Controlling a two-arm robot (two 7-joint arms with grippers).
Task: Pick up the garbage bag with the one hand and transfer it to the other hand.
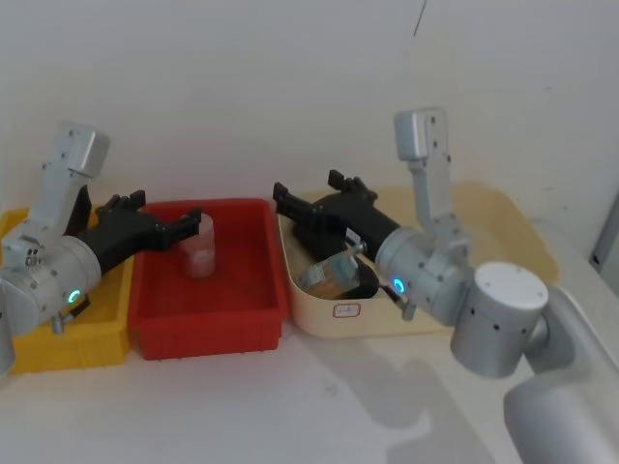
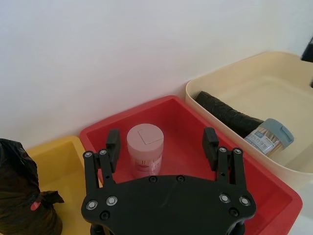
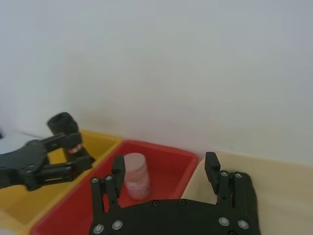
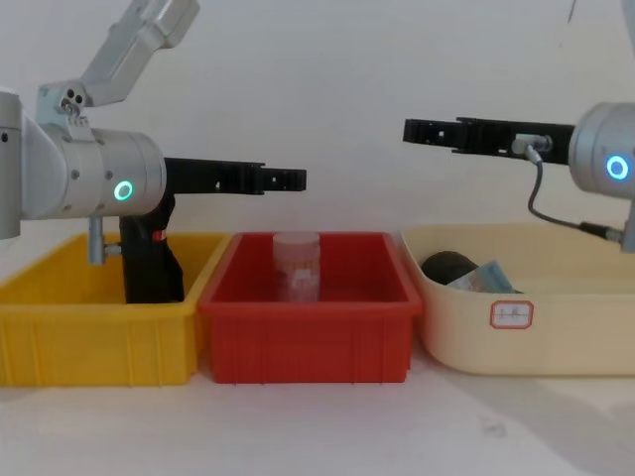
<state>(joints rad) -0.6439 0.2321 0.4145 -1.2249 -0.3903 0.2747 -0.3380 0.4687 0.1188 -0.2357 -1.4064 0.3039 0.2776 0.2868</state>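
The left hand point(image 4: 288, 179) hangs level above the red bin point(image 4: 308, 342), fingers apart with nothing between them; its own wrist view shows the two fingertips point(image 2: 113, 140) spread either side of a pink-capped jar point(image 2: 145, 156) standing upright on the bin's floor below. The arm behind it carries a green-cyan ring light point(image 4: 123, 190) and sits over the yellow bin point(image 4: 94, 342) at the robot's far left.

The right hand point(image 4: 422, 131) also reaches level, held higher than the left, above the left end of the cream tub point(image 4: 526, 342). Its fingers are spread too and hold nothing. A blue ring light point(image 4: 617, 168) glows on its arm and a grey cable point(image 4: 541, 203) loops under the wrist. The two hands point toward each other with open air between them, well apart.

The garbage bag point(image 2: 229, 114) lies in the cream tub, a long crinkled black roll along the wall nearest the red bin, its far end touching a clear container with a grey-blue lid point(image 2: 270, 136) that lies tilted beside it. Neither hand touches the bag.

A second black bundle with a small red mark point(image 2: 23, 201) sits in the yellow bin. A white label with a red border point(image 4: 512, 313) is stuck on the tub's front; its writing is too small to read. The jar's side print cannot be read either.

The three bins stand side by side against the wall, rims touching or nearly so, with bare white worktop point(image 4: 317, 426) in front of them.
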